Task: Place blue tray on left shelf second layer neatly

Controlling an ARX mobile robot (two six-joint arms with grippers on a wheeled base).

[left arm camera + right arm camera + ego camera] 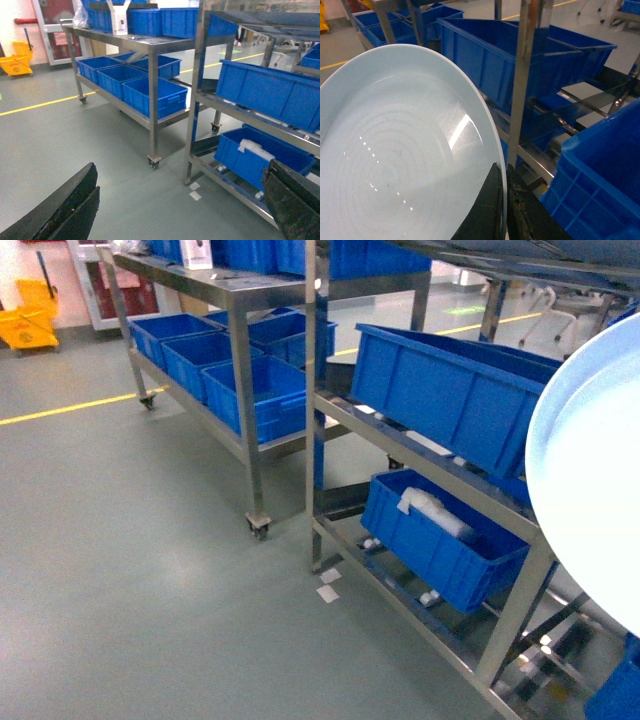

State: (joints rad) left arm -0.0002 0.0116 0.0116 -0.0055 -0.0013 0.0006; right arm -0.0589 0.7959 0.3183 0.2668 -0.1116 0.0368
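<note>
- The blue tray [395, 150] is carried tilted, its rim pinched at five o'clock by the right hand [504, 200], freeing its face for sliding onto the steel shelf [440, 455].
- The left hand [175, 210] hangs spread wide and empty, facing the blue crates [150, 95].

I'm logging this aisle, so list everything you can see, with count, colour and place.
Tray: one, pale blue, clamped at its rim by the right gripper.
Near rack: one, steel, on the right, holding crates.
Crates on near rack: two clear ones in the head view, dark blue, upper and lower; more at the edges.
Wrapped item: one, white, in the lower crate.
Far rack: one, steel on castors, with several dark blue crates.
Mop bucket: one, yellow, far left.
Floor line: yellow.
Left gripper: open, empty.
Right gripper: shut on the tray.
</note>
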